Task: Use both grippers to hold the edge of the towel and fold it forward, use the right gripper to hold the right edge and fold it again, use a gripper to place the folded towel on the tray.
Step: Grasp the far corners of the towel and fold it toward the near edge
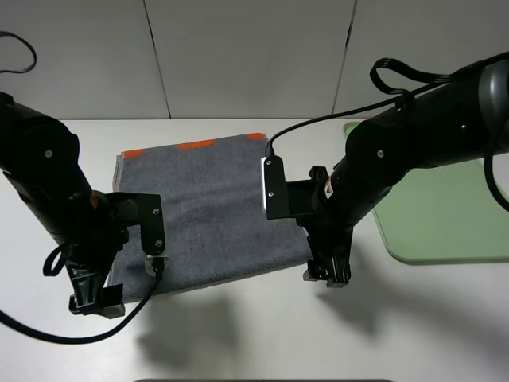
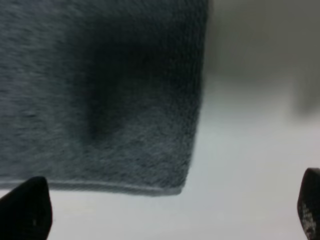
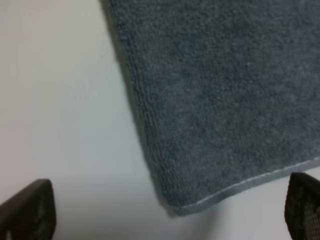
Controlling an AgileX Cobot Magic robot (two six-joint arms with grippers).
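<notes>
**Step in hand:** the first fold, at the approach stage. No fold appears to be begun.

**Position of the work.** The towel (image 1: 215, 211) lies flat on the surface (image 1: 254, 342). Its dark grey face is up, and the orange band shows only along the edge farthest from the robot. Whether that far edge is a single layer cannot be told. The tray (image 1: 445, 215) lies off the towel's right edge, apart from it, and carries no cloth.

**State of the fingers.**
- The left fingers (image 1: 95, 301) stand at the towel's near left corner.
- The right fingers (image 1: 328, 270) stand at its near right corner.
- Both pairs are spread wide and hold nothing.
- In each wrist view the two tips flank a towel corner. The pale hem (image 3: 250, 182) runs between them, and neither tip touches the cloth.

**Next move, as judged from this position.**
1. Lower both pairs onto the towel's near hem, one at each corner.
2. The hem lies flush with the surface, so one finger of each pair probably has to slide beneath it while the other comes down on top.
3. Close both pairs on the hem at the same time.
4. Lift both corners together and carry the near edge forward over the cloth, toward the edge with the orange band.

**Caution.** Uneven lift or travel between the two arms is likely to skew the fold. A pinch that takes too little terry may slip off the thin hem.
</notes>
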